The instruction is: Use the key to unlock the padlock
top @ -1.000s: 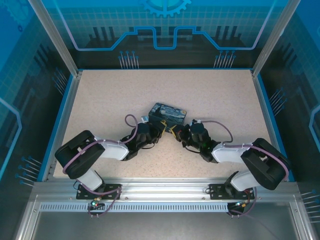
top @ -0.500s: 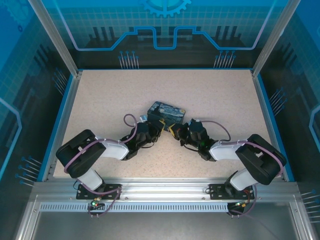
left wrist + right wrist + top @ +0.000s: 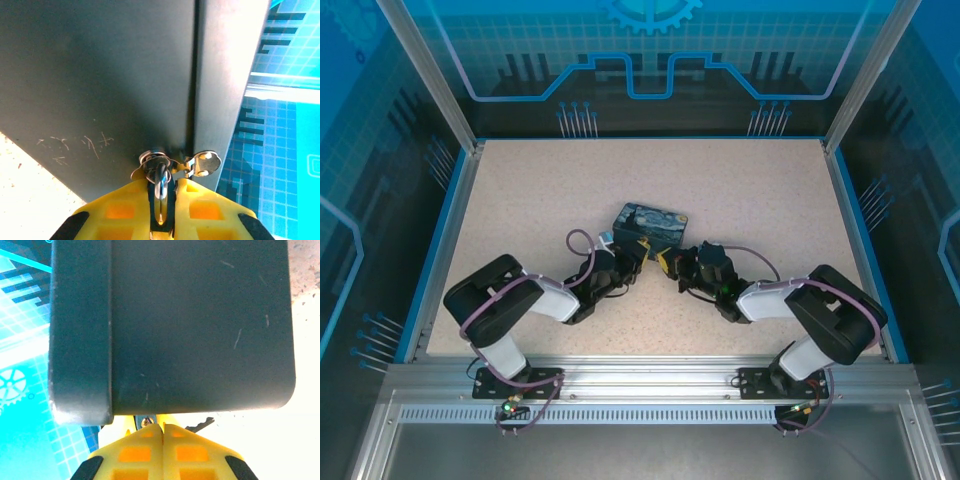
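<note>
Barely halfway, I reckon: my left end effector (image 3: 161, 181) is pinching the padlock (image 3: 159, 190) by the box (image 3: 100, 75), right end effector (image 3: 162, 429) pressed together, key (image 3: 201, 423) just beside it, not in yet.

Speckled beige worktop (image 3: 520, 190) with blue edging, seen from above. A blue-and-yellow printed box (image 3: 650, 225) sits near its centre, skewed to the edges.
</note>
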Controlling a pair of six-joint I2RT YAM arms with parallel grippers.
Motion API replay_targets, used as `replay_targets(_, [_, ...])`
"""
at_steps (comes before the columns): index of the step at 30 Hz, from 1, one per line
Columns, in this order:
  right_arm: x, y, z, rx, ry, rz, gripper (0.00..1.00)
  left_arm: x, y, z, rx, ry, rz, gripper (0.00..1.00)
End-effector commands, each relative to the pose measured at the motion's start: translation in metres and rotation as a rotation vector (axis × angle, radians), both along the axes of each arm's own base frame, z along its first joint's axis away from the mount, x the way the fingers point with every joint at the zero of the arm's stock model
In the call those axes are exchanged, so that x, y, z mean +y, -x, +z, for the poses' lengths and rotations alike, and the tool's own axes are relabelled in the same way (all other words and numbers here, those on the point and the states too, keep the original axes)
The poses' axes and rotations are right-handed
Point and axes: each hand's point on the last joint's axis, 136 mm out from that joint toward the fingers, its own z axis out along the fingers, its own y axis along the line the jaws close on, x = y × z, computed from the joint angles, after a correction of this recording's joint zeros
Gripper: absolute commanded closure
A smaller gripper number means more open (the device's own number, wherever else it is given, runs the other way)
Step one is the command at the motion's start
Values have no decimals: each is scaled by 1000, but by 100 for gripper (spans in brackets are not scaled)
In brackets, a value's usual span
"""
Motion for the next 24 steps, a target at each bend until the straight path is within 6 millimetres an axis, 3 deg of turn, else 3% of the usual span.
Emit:
replay_targets(1, [5, 2, -2, 9, -33, 17, 100, -26, 13, 51, -133, 161, -114, 100])
replay_targets(13, [8, -10, 2, -97, 26, 125, 100, -28, 18, 62, -162, 204, -141, 100])
replay_targets(24, [18, -8, 11, -125, 29, 179, 100, -28, 19, 61, -165, 199, -146, 100])
